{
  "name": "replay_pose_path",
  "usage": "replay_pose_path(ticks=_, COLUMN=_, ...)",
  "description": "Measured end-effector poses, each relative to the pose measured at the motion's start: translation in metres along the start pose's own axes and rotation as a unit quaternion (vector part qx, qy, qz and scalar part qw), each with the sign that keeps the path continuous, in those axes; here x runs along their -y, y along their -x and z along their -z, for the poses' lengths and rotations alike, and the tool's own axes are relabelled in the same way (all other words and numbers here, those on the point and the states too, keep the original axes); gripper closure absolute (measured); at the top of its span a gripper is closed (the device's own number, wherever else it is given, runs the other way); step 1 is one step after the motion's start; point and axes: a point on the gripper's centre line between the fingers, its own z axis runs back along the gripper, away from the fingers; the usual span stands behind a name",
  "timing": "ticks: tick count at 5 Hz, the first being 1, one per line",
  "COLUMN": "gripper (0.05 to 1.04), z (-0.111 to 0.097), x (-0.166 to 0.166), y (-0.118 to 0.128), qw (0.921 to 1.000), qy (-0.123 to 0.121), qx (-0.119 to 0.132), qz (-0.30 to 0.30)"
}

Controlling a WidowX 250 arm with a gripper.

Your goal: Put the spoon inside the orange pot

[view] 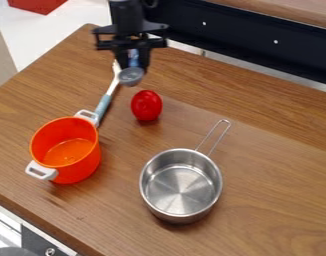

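In upper left of frame, clamped in black gripper (pixel 133 62): spoon (pixel 131 76), bowl down. Inside orange pot (pixel 82 167), at left: only orange bottom. Inside steel saucepan (pixel 181 190), below centre: only shiny bottom.

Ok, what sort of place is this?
Probably a toy kitchen counter: a wooden worktop with an orange pot, a metal saucepan and a red tomato-like item.
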Motion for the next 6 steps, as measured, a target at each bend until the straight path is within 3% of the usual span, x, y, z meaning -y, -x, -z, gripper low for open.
replay_pose_path(ticks=1, gripper=0.772, z=-0.014, x=-0.024, y=0.015, qw=0.9991, qy=0.01, qx=-0.015, qz=0.037)
replay_pose_path(ticks=2, gripper=0.772, z=-0.019, x=-0.047, y=0.028, qw=0.996, qy=0.008, qx=-0.052, qz=0.072)
replay_pose_path(ticks=3, gripper=0.773, z=-0.002, x=-0.065, y=0.048, qw=0.9907, qy=0.0, qx=-0.066, qz=0.119)
replay_pose_path(ticks=6, gripper=0.772, z=0.012, x=-0.077, y=0.098, qw=0.98, qy=0.012, qx=-0.023, qz=0.197)
